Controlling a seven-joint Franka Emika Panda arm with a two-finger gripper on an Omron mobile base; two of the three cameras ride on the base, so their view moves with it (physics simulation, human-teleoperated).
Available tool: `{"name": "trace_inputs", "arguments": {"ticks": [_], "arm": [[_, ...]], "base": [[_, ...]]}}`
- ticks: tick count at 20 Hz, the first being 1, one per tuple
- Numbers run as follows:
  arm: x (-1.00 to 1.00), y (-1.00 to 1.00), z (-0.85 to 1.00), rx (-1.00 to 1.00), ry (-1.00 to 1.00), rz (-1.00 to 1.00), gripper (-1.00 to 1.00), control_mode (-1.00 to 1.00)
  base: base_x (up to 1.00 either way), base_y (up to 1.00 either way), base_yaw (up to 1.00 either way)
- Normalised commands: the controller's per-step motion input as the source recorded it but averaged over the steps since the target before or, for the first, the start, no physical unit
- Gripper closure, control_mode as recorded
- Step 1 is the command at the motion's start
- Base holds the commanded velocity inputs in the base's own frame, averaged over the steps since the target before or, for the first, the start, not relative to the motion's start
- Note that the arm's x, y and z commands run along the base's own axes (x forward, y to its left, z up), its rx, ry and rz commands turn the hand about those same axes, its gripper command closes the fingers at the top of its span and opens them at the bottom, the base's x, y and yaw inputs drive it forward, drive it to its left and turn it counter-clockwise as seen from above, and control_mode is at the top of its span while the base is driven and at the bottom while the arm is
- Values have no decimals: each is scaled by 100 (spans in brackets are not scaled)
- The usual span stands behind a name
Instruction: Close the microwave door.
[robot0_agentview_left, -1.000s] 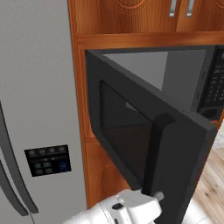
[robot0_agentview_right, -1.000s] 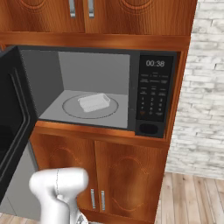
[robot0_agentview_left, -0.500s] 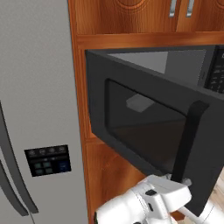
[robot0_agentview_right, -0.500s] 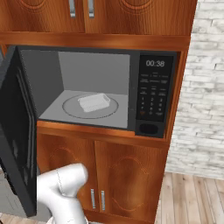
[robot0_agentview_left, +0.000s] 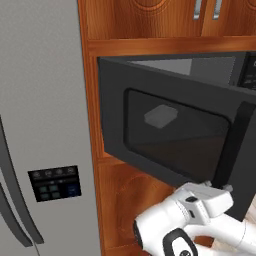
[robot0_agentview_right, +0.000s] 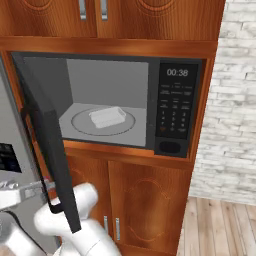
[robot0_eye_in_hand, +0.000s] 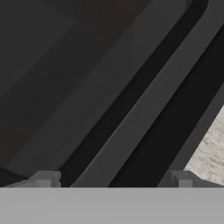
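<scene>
- While the microwave door (robot0_agentview_left: 170, 132) stands partly swung, hinged at its far-left edge and angled out from the microwave (robot0_agentview_right: 112, 102), the tool (robot0_eye_in_hand: 113, 181) sits low against the door's outer face, near the free edge; judged, this is a pushing contact rather than a grip.
- Tool state: two small finger tips (robot0_eye_in_hand: 43, 178) rise spread apart in the hand view, with a raised grey strip and dark grooves of the door running between and above them; nothing is pinched, so the tool reads as released and spread.
- Vertical bar handle (robot0_agentview_left: 231, 150): just above the tool, unclasped; judged, pressing beside it near the free edge gives the longest lever about the hinge.
- Cavity: up and to the right of the tool, open to view, with a pale dish (robot0_agentview_right: 107, 116) on the glass turntable (robot0_agentview_right: 102, 121); set well back, so it looks unlikely to foul the door.
- Keypad panel (robot0_agentview_right: 175, 107): farther right of the tool, the side the free edge must reach.
- Fridge (robot0_agentview_left: 40, 125): left of the tool, beyond the hinge side.
- Progress, judged: closing under way, a fair arc left.
</scene>
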Motion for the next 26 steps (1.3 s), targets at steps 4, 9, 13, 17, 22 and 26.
{"name": "trace_inputs", "arguments": {"ticks": [4, 9, 13, 17, 22, 26], "arm": [[69, -49, -1, 0, 0, 4, -100, -100], [64, -60, 0, 1, -1, 9, -100, -100], [56, -59, 0, 7, -1, 18, -100, -100], [55, -63, 0, 10, 0, 22, -100, -100], [44, -41, 0, 4, 1, 22, -100, -100], [45, -16, 0, 0, 0, 27, -100, -100]], "base": [[0, 0, 0], [0, 0, 0], [0, 0, 0], [0, 0, 0], [0, 0, 0], [0, 0, 0]]}}
